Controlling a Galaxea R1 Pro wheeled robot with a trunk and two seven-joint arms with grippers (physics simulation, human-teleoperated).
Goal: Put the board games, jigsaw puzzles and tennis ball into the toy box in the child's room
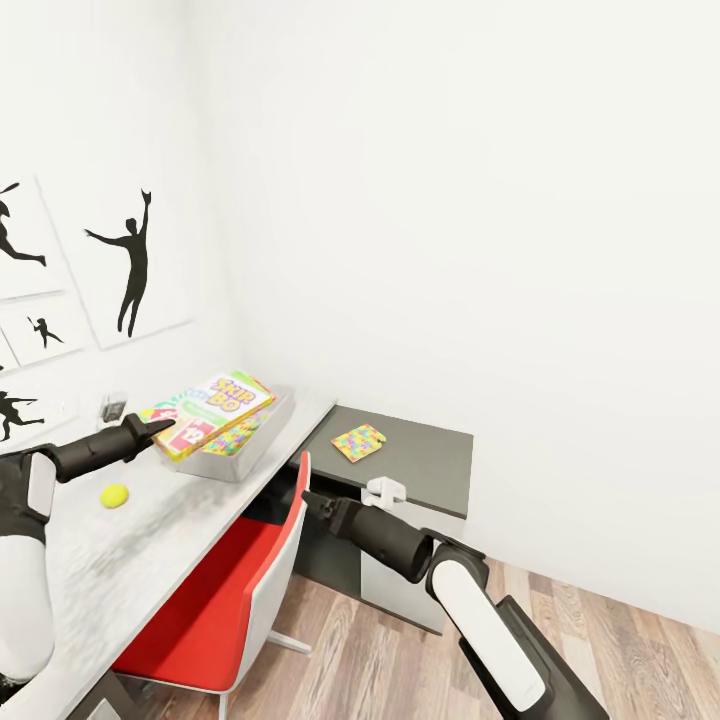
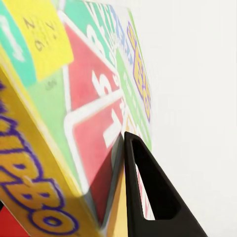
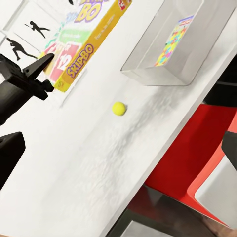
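Standing beside the desk, I note the left gripper point(image 1: 160, 428) pinching the SKIP-BO board game point(image 1: 215, 408) by its near corner; in the left wrist view one black finger point(image 2: 148, 192) lies flat against the printed red-and-green face of the box, and the jaws are pressed onto the card. The box is held tilted above the toy box point(image 1: 262, 440), just ahead of those jaws, with its far end over the grey bin and its yellow edge lettered SKIPBO turned toward the right wrist camera. Inside the bin, under the game, a jigsaw puzzle point(image 3: 170, 42) of bright pieces leans against the wall. The tennis ball point(image 1: 114, 495) sits loose on the table point(image 1: 150, 560), below and slightly behind the left jaws, well apart from the bin. A second jigsaw puzzle point(image 1: 359, 442) lies flat on the dark grey cabinet point(image 1: 430, 455), ahead of the right gripper point(image 1: 312, 499), which hangs over the red chair point(image 1: 215, 610) beside the table edge. Whether the right jaws are spread or together cannot be told from these views. Black silhouette pictures point(image 1: 128, 262) hang on the wall behind the left arm.
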